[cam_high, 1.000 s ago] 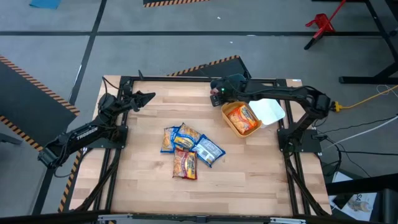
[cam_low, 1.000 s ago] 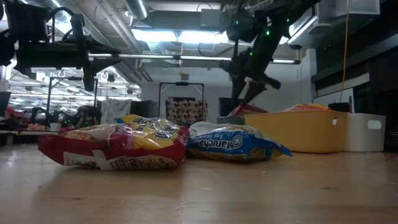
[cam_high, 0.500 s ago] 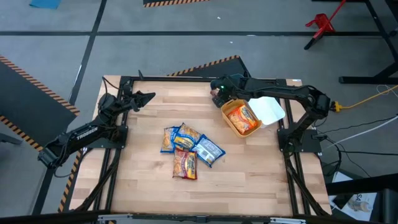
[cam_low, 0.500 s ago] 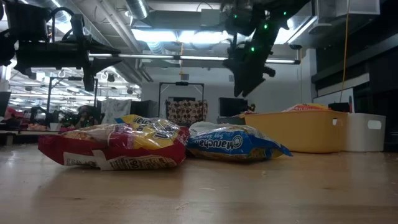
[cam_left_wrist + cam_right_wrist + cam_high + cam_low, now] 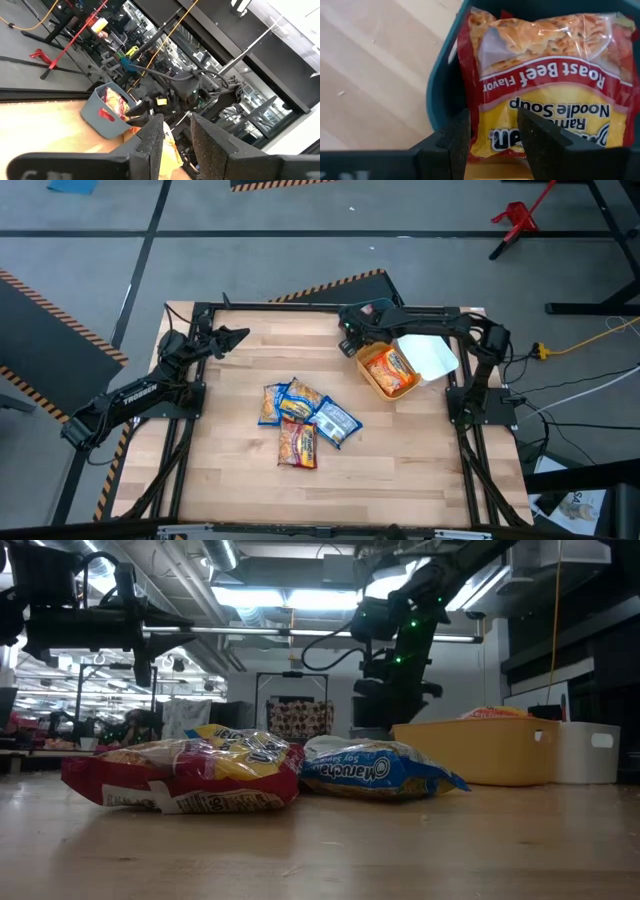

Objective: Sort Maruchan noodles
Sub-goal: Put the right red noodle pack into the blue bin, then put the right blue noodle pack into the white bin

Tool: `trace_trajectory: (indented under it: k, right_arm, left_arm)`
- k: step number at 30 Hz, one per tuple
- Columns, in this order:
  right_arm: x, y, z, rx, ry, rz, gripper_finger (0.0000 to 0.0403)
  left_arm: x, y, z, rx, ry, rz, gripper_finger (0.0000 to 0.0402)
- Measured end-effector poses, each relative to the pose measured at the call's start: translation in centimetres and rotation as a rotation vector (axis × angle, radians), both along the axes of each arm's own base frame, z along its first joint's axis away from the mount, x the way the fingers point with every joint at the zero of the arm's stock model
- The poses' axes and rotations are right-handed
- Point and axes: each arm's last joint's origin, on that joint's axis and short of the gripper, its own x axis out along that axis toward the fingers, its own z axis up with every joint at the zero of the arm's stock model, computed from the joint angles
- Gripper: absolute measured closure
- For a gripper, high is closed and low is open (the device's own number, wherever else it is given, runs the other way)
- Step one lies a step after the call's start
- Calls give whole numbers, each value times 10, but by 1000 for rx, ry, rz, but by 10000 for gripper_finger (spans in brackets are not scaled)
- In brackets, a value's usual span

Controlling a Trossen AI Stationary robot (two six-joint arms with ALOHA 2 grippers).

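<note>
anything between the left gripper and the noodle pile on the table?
No. In the high view, only bare wood table lies between the left gripper and the noodle pile.

Industrial lab: hazard-striped floor tape point(image 5: 30, 285), exposed ceiling ducts point(image 5: 260, 565).

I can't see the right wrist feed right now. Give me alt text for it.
A dark red Roast Beef noodle packet lies in a teal bin, seen from just above. The right gripper hovers over it with its two dark fingers apart and nothing between them. Bare wooden table shows beside the bin.
</note>
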Motion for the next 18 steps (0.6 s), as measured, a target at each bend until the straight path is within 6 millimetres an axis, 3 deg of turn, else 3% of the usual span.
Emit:
trace_trajectory:
  k: [9, 14, 18]
  right_arm:
    - [0, -10, 9, 83, -70, -14, 239]
    - [9, -7, 42, 63, -140, 48, 239]
    - [19, 10, 76, 118, -222, 225, 239]
  left_arm:
    - [0, 0, 0, -1, -1, 0, 307]
    - [0, 0, 0, -1, -1, 0, 307]
    - [0, 0, 0, -3, -1, -2, 307]
